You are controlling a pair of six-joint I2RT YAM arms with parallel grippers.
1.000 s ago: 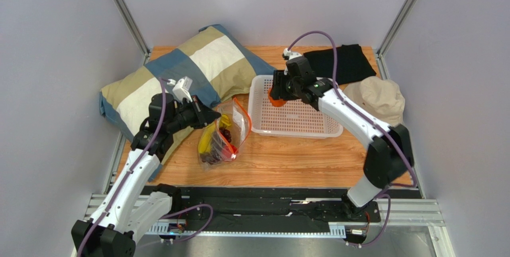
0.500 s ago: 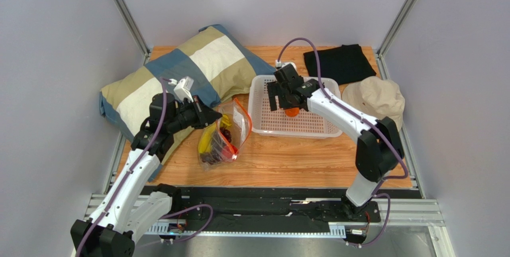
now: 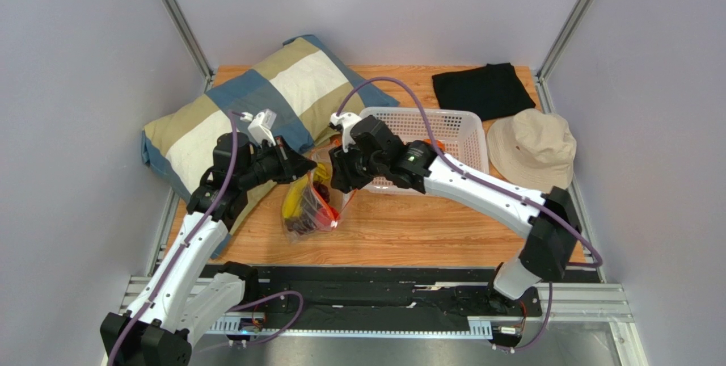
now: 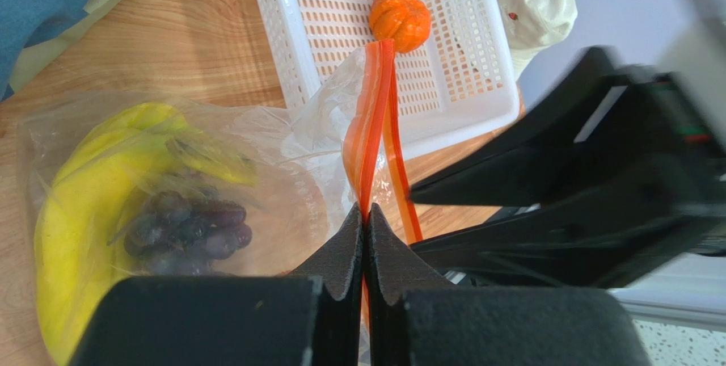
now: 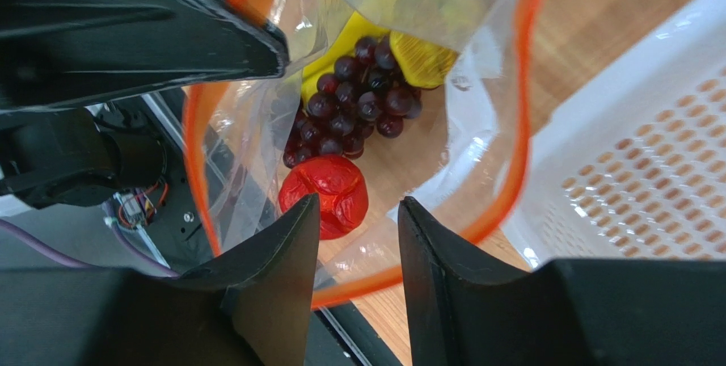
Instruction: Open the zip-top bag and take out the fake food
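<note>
My left gripper (image 4: pixel 365 214) pinches the zip-top bag (image 4: pixel 281 204) by its orange strip; my right gripper (image 5: pixel 360 206) (2 fingers (image 5: pixel 273 281) slightly apart, empty) hangs above the red fruit (image 5: pixel 328 191).

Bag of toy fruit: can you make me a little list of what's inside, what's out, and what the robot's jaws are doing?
Bag: open
Inside: banana, grapes, red fruit
Out: orange, lying in the basket
Left jaws: shut on the bag's orange strip
Right jaws: open, empty, over the bag's mouth
</note>
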